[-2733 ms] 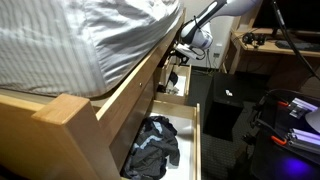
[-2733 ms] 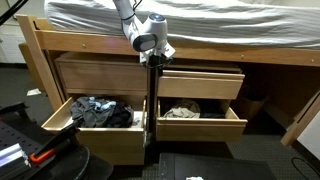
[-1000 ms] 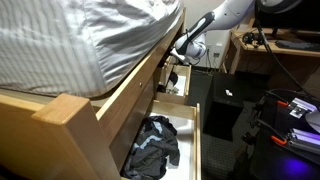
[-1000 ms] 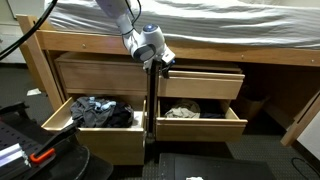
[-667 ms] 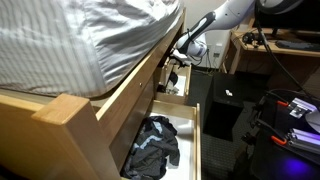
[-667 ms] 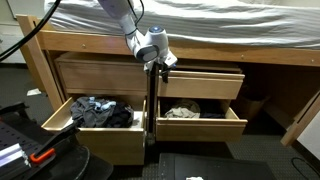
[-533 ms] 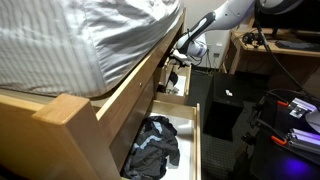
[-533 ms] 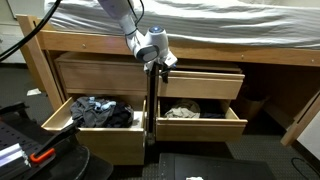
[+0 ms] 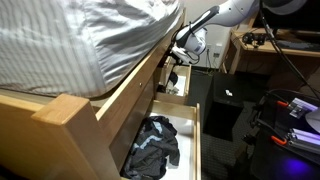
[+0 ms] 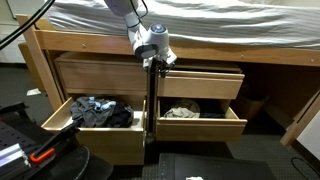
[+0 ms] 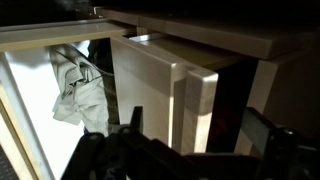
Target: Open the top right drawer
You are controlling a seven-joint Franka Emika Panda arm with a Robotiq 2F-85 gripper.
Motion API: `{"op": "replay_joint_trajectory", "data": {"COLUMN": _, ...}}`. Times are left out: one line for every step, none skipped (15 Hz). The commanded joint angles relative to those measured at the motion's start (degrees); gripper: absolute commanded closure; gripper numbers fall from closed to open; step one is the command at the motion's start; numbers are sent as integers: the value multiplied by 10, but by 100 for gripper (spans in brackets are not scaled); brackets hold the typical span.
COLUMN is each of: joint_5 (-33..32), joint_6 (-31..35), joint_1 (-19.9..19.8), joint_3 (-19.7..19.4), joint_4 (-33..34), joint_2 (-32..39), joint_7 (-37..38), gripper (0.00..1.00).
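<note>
Gripper (image 10: 159,62), jaws apart, sits at left end of top right drawer (image 10: 205,85), above the open lower drawer (image 10: 200,128). Grasp step; next likely clamp front, pull straight outward.

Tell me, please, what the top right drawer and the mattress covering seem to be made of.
The top right drawer looks like light tan wood or veneer, smooth and matte; its tone matches the bed frame. The mattress covering seems to be woven fabric, pale with fine stripes, judging by its soft wrinkles.
</note>
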Motion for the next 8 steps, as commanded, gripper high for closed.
{"op": "replay_joint_trajectory", "data": {"joint_5": 11, "joint_6": -3, "joint_1": -3, "joint_3": 2, "joint_4": 3, "joint_2": 2, "joint_7": -14, "gripper": 0}}
{"op": "replay_joint_trajectory", "data": {"joint_5": 11, "joint_6": -3, "joint_1": -2, "joint_3": -1, "joint_4": 4, "joint_2": 2, "joint_7": -13, "gripper": 0}}
{"op": "replay_joint_trajectory", "data": {"joint_5": 11, "joint_6": -3, "joint_1": 0, "joint_3": -2, "joint_4": 4, "joint_2": 2, "joint_7": -13, "gripper": 0}}
{"op": "replay_joint_trajectory", "data": {"joint_5": 11, "joint_6": -3, "joint_1": 2, "joint_3": -3, "joint_4": 4, "joint_2": 2, "joint_7": -12, "gripper": 0}}
{"op": "replay_joint_trajectory", "data": {"joint_5": 12, "joint_6": -12, "joint_1": 4, "joint_3": -8, "joint_4": 9, "joint_2": 5, "joint_7": -5, "gripper": 0}}
{"op": "replay_joint_trajectory", "data": {"joint_5": 13, "joint_6": -22, "joint_1": 5, "joint_3": -12, "joint_4": 18, "joint_2": 12, "joint_7": 1, "gripper": 0}}
{"op": "replay_joint_trajectory", "data": {"joint_5": 11, "joint_6": -32, "joint_1": -3, "joint_3": -1, "joint_4": 38, "joint_2": 29, "joint_7": -8, "gripper": 0}}
{"op": "replay_joint_trajectory", "data": {"joint_5": 12, "joint_6": -42, "joint_1": 2, "joint_3": -11, "joint_4": 48, "joint_2": 37, "joint_7": 2, "gripper": 0}}
